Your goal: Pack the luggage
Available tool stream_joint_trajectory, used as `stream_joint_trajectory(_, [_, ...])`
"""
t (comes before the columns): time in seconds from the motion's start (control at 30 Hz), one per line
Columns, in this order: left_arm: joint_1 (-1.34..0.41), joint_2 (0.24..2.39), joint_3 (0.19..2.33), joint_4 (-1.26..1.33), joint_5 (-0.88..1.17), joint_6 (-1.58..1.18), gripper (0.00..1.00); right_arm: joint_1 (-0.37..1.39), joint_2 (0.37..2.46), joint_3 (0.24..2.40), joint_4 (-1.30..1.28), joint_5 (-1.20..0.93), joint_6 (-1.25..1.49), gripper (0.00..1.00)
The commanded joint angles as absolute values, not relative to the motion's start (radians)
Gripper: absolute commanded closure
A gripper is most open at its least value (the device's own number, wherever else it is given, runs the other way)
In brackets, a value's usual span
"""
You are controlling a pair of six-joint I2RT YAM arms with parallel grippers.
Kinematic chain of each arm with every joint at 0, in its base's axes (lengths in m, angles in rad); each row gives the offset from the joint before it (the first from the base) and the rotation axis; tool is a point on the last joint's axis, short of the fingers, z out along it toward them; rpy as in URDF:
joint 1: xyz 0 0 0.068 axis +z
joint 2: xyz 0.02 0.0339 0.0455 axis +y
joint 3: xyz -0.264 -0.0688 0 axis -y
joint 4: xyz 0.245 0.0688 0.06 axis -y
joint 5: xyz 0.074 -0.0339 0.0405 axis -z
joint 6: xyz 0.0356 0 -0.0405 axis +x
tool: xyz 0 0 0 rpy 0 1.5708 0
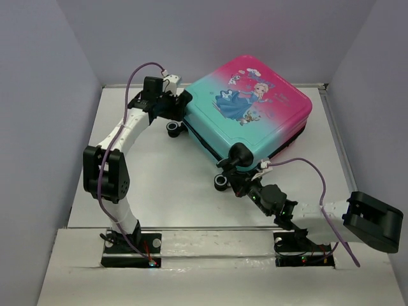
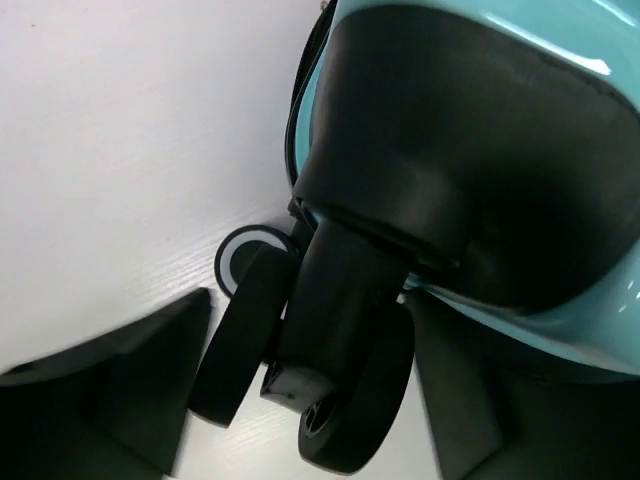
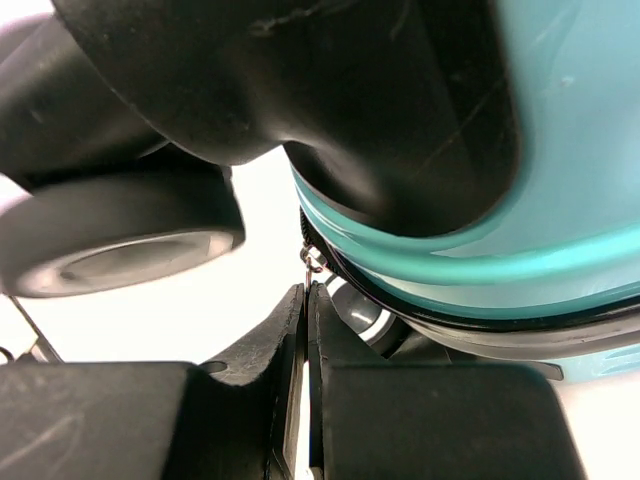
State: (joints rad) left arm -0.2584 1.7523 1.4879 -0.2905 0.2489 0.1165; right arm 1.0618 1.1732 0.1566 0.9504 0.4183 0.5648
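The closed luggage [image 1: 255, 108] is laid flat on the tabletop [image 1: 159, 185], toward the far right. The left hand [image 2: 310, 330] is held apart, with a corner caster wheel [image 2: 355, 400] seen between its fingers. The right hand [image 3: 306, 295] is pressed together just under the zipper pull [image 3: 312, 262] at the near corner — whether the pull is pinched cannot be told — beside another wheel [image 3: 120, 240].

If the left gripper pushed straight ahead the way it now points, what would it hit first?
Most likely the black twin caster wheel of the teal hard-shell suitcase, which sits between the left gripper's open fingers. Depth is unclear.
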Motion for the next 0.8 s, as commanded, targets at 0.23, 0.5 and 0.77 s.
stream_joint_trajectory(0.23, [-0.299,1.796,1.589,-0.216,0.236,0.12,0.94,1.1,1.175,0.209,1.008,0.293,0.568,0.93])
stream_joint_trajectory(0.5, [-0.31,1.568,1.291,-0.106,0.198,0.019,0.94,0.921,1.103,0.336,0.755,0.145,0.532,0.93])
stream_joint_trajectory(0.77, [-0.374,1.366,1.039,-0.07,0.293,-0.074,0.94,0.668,1.053,0.495,0.553,-0.119,0.463,0.93])
